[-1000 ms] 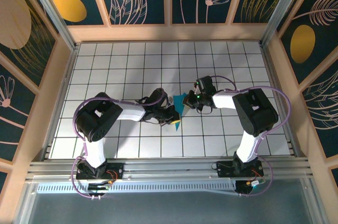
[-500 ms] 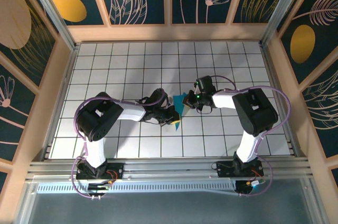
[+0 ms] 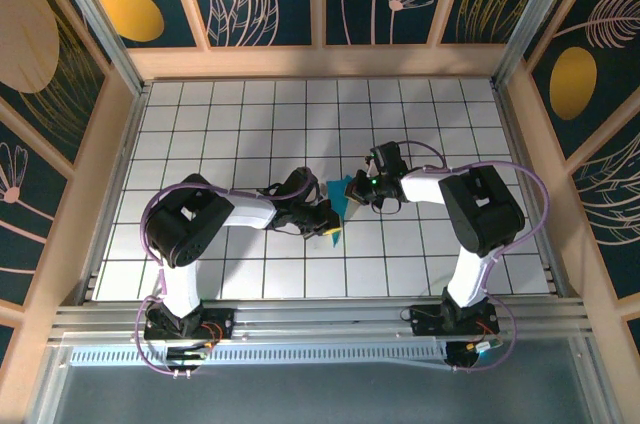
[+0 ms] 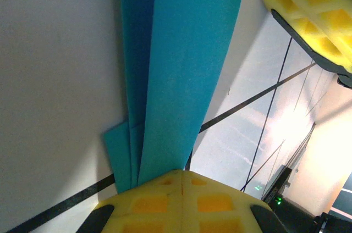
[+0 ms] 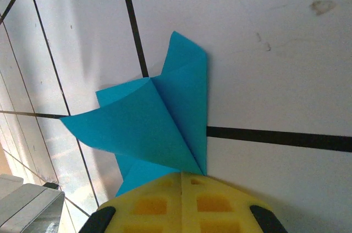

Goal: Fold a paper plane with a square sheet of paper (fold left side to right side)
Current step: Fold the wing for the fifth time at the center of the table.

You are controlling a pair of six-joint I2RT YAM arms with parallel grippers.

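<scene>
Late stage: the paper plane point(image 3: 338, 202) is already a narrow multi-layer dart, lying mid-tabletop point(image 3: 220, 124) between the two arms. Left end effector point(image 4: 181, 181) has its pads together, pinched on one end of the stacked folds. Right end effector point(image 5: 181, 184) is likewise closed on the paper at the other end, where one flap lifts off the surface instead of lying flat. Main creases look done. Left, I'd judge: flatten or set the wings, then release. Top view is too small to confirm wing symmetry.

2 arms bent inward — left gripper point(image 4: 181, 176), right gripper point(image 5: 181, 178) closed.
</scene>
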